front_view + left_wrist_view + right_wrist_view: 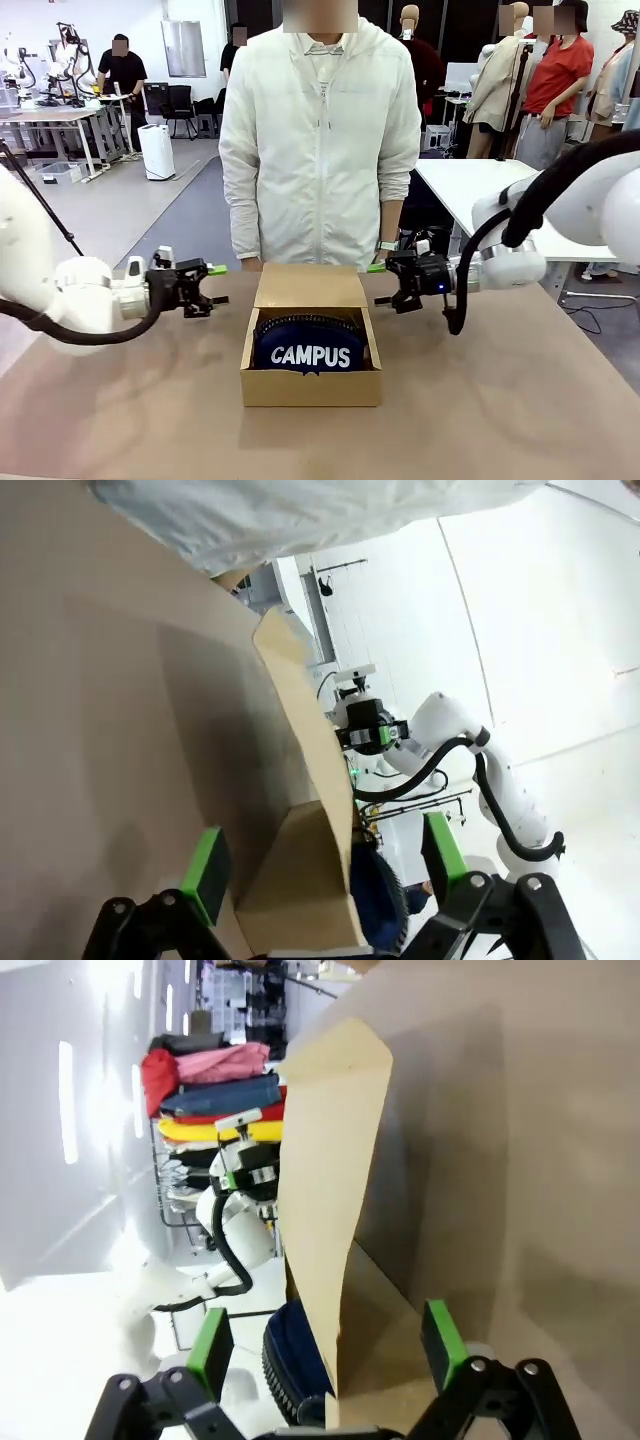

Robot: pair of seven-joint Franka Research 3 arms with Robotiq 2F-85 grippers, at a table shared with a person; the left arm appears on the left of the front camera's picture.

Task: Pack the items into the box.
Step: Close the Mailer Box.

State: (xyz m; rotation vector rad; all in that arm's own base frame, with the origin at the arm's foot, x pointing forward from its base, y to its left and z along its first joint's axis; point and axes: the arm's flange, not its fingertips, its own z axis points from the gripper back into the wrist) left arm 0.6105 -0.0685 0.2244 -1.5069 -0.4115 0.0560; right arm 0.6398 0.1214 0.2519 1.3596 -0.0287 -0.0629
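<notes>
While a person (320, 140) stands at the far side of the table (520, 400), the box (311, 385) sits mid-table, lid up, holding the navy CAMPUS pouch (310, 350). Left gripper (214, 285) and right gripper (385, 283) flank it, spread, gripping nothing. Each wrist view shows green pads (207, 872) (443, 1338) apart, framing the box's side.

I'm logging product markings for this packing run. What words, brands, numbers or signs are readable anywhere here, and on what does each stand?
"CAMPUS": white capital letters on the navy zippered fabric pouch, which lies inside the open shallow brown cardboard box.
The box's own outer walls and raised flap lid carry no print that I can see in the front view.
Neither wrist view shows any readable lettering.
</notes>
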